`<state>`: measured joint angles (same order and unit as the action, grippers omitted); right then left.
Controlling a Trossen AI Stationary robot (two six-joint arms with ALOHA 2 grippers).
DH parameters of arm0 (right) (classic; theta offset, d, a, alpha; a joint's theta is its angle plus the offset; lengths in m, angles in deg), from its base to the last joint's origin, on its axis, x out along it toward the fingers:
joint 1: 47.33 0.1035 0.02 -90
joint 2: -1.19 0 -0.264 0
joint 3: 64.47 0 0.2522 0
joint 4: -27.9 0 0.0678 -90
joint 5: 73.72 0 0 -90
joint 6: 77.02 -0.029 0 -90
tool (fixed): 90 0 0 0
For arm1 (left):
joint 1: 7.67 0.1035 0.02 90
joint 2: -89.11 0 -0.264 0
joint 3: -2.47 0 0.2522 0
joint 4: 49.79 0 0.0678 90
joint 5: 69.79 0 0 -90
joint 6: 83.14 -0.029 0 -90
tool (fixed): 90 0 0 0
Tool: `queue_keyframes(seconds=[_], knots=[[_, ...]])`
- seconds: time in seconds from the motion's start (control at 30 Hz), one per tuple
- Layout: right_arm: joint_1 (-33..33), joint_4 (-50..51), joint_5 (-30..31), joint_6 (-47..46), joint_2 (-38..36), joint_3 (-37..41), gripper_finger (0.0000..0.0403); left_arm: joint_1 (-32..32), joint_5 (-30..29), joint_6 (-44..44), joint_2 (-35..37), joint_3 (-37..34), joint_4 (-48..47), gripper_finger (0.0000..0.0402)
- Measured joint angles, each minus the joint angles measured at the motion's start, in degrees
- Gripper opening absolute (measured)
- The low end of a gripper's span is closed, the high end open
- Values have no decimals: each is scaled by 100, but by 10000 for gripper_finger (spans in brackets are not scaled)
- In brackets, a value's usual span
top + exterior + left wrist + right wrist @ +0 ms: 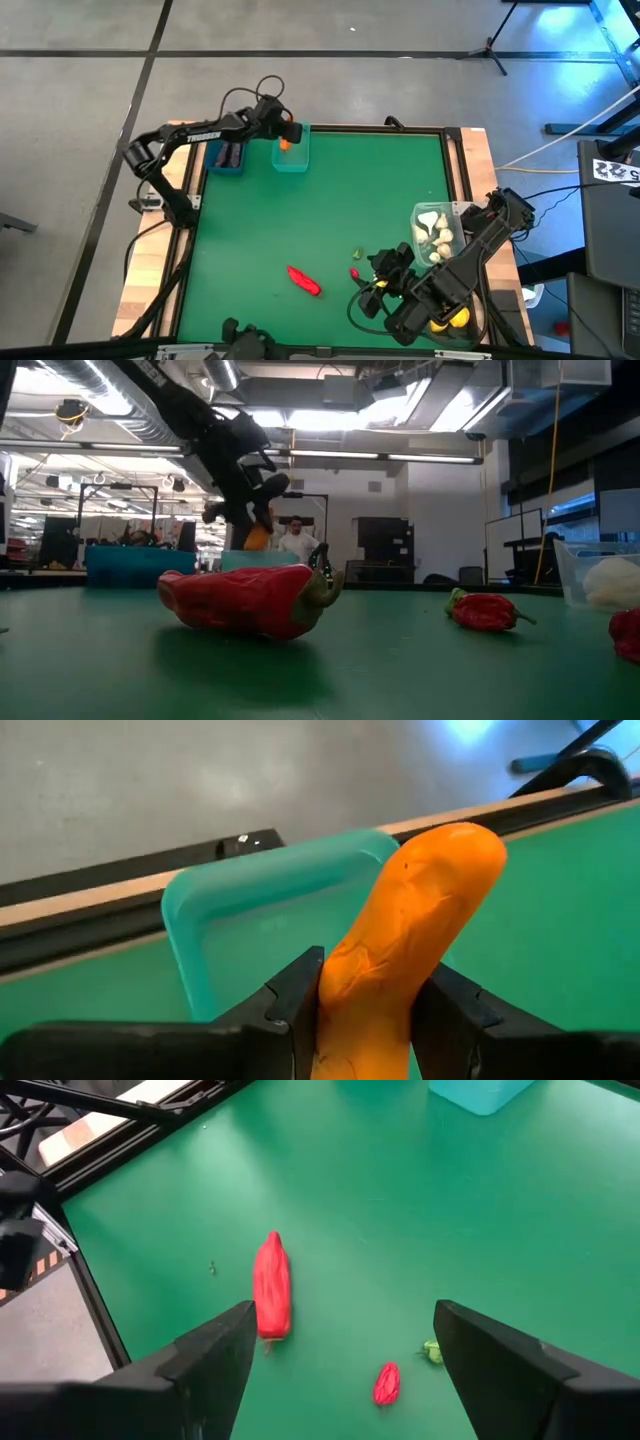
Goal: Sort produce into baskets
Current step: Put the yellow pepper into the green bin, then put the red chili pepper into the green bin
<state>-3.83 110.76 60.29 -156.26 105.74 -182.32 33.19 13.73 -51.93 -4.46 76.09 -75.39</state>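
High view: the carrot (285,143) sits pinched in the left gripper (287,133) over the teal bin (292,159), upper left of centre. Lower right, the right gripper (372,290) hangs wide open and empty near two chilies (304,280).

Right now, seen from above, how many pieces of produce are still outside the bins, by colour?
Red: 2, a long pepper and a small pepper
Green: 1, a tiny bit
Orange: 1, a carrot held in the left pincer over the teal bin
Total: 4; the right arm may hide more.
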Motion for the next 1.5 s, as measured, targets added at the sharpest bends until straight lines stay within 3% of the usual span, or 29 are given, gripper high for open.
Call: queue_keyframes(seconds=[0.27,0.8,0.93,1.07,1.23,1.37,1.5], knots=[[0,-4,-19,0,0,0,303,13,-4,81,-266,0,-99,145],[0,4,-6,156,0,0,303,22,142,-599,-124,-2,-141,268],[0,9,99,326,0,0,303,24,629,-1274,274,-2,-119,275],[-28,19,185,806,25,0,303,-6,1514,-1651,984,-2,-228,275],[-222,-403,-207,1598,253,160,303,-384,2615,-1878,2100,-2,-684,275],[-484,-671,-667,1932,579,387,303,-861,2698,-2090,3011,-2,-1008,275],[-612,-715,-878,1227,811,907,303,-1231,2601,-2014,3707,-2,-1033,275]])
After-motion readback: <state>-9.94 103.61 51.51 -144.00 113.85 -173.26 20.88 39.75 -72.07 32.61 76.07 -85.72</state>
